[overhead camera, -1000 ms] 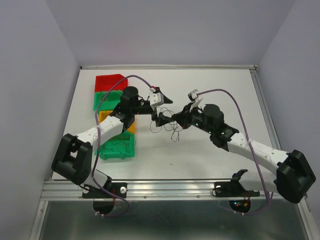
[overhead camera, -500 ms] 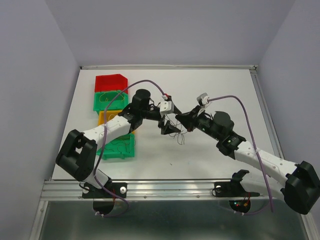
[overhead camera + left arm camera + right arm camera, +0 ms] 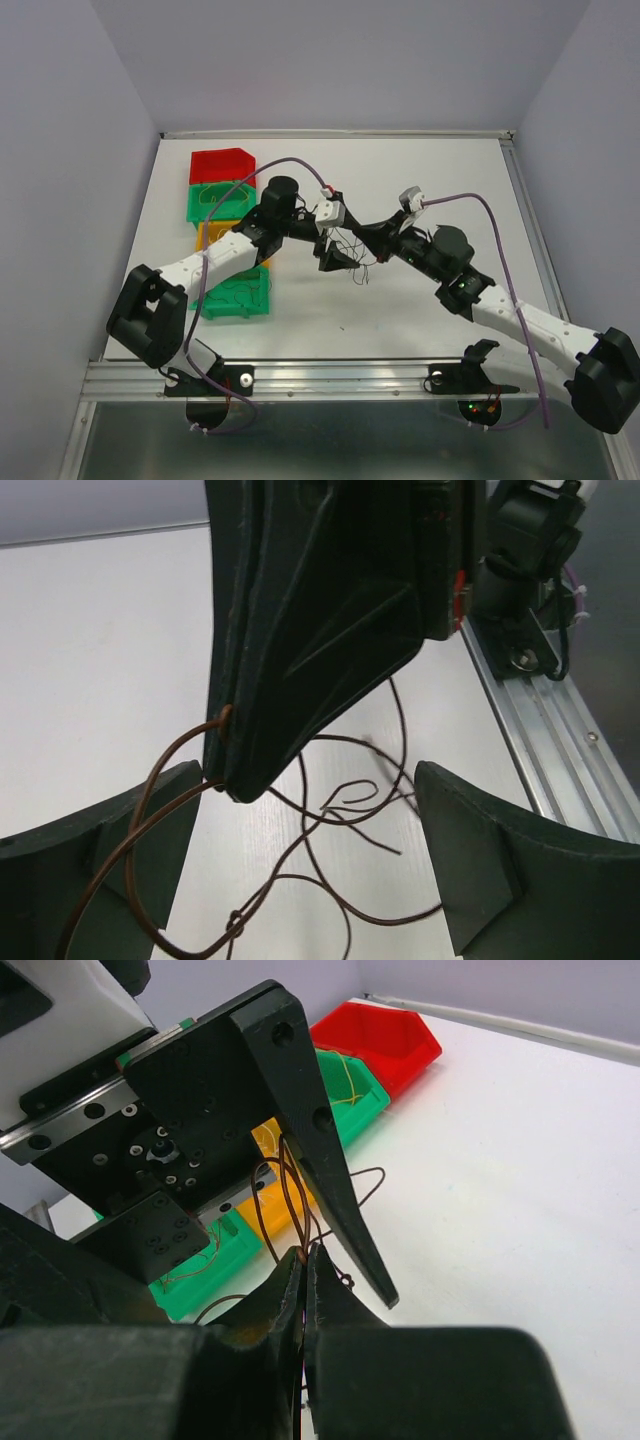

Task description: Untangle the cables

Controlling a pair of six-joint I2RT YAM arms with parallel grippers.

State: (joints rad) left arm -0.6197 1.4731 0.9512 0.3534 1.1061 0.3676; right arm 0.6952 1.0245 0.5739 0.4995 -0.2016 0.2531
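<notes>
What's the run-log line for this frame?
left gripper: open, straddling cables | right gripper: shut on cables | status: not yet untangled

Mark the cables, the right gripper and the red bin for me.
cables point(image 3: 350, 805): left wrist view, crossing strands mid-tangle.
right gripper point(image 3: 304, 1255): right wrist view, tips shut on cables.
red bin point(image 3: 405, 1060): right wrist view, near outer wall.

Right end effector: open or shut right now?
Shut. The right end effector has its fingers pressed together, pinching the cables at the tips.
</notes>
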